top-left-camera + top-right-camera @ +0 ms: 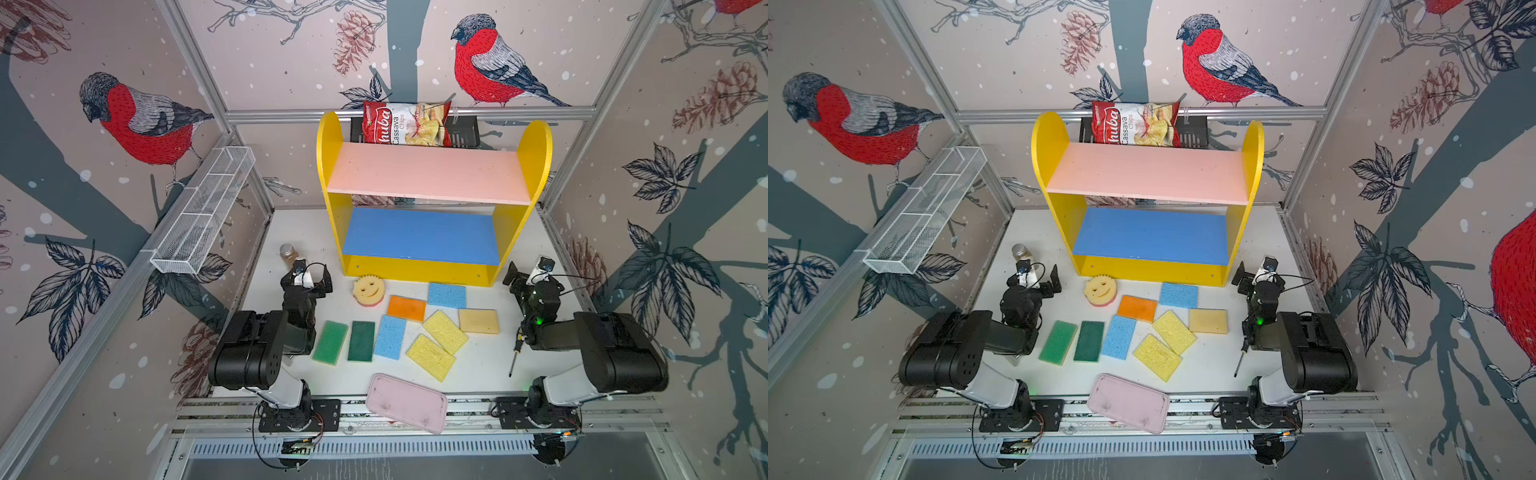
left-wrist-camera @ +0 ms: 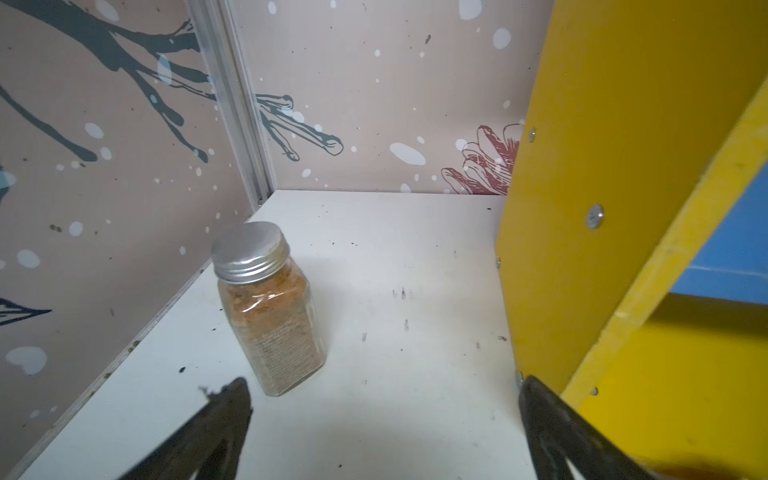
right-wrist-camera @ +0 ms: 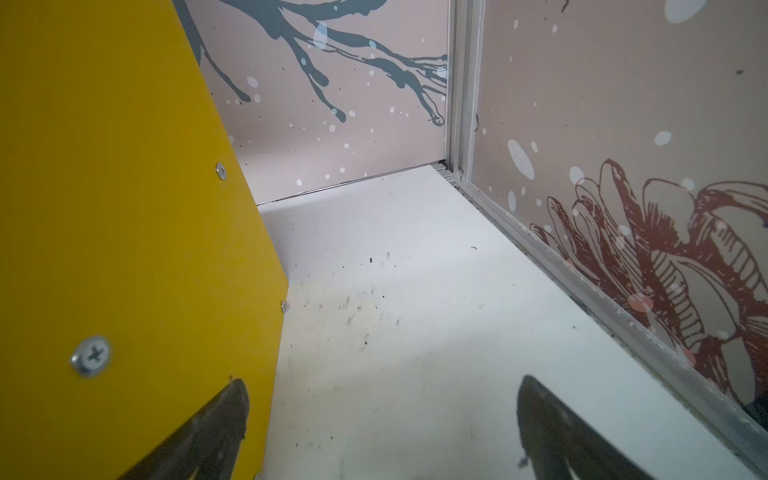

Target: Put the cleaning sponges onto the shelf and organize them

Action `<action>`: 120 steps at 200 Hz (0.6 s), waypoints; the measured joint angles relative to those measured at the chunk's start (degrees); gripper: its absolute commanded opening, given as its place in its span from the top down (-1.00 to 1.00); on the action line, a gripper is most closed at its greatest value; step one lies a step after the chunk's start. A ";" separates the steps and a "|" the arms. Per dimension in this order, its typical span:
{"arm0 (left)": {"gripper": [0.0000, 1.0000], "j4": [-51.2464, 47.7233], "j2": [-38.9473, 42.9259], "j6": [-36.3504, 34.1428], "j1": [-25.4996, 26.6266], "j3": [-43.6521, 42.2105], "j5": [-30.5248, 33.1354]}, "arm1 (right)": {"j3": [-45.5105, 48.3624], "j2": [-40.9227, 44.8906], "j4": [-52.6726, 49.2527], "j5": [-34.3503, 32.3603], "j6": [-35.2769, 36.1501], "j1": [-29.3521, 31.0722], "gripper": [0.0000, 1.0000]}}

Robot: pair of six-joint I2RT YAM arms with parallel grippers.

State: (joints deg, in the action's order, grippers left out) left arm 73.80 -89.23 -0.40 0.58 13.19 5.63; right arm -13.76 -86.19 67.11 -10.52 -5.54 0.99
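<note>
In both top views I am watching the sponges [image 1: 390, 336] lying loose on the white table [image 1: 490, 365], all nine in front of the shelf [image 1: 536, 145], whose pink and blue boards are carrying nothing. The smiley sponge [image 1: 368, 289] is sitting just beside the yellow base. The left claw [image 1: 309, 276] is hanging spread wide and gripping nothing, with the sponges fanning from its 3 to its 5 o'clock and the light green sponge [image 1: 330, 342] lying close to its arm. The right claw [image 1: 525, 272] is gaping just as wide and empty, the tan sponge [image 1: 478, 321] lying near, between its 7 and 8 o'clock. I am judging these as light, soft and springy, not fragile, and likely to squash and drag, so I am planning to pinch each across its short width at the middle, coming straight down. The two yellow sponges [image 1: 445, 332] are touching, so lifting one may nudge the other. In the left wrist view the left claw [image 2: 382, 384] is showing both fingers far apart over bare table, a spice jar [image 2: 270, 316] standing just ahead of one finger and the shelf's yellow side beside the other, with no sponge showing. In the right wrist view the right claw [image 3: 381, 384] is equally spread and empty, one finger crossing the shelf's side, and again no sponge is appearing.
</note>
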 measured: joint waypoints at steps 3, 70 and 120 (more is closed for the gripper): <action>-0.98 0.02 0.00 0.00 -0.02 0.00 -0.24 | 0.09 0.09 0.02 0.00 0.00 0.02 -1.00; -0.98 0.00 0.00 0.39 -0.15 0.00 -1.49 | 0.22 0.20 0.04 0.22 0.00 -0.13 -0.99; -0.98 0.00 0.00 0.39 -0.15 0.00 -1.51 | 0.22 0.20 0.02 0.22 0.00 -0.11 -0.99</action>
State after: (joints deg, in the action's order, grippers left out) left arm 73.80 -89.23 -0.01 0.43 13.19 4.12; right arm -13.54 -86.00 67.13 -10.31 -5.54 0.89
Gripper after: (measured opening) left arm 0.990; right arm 0.997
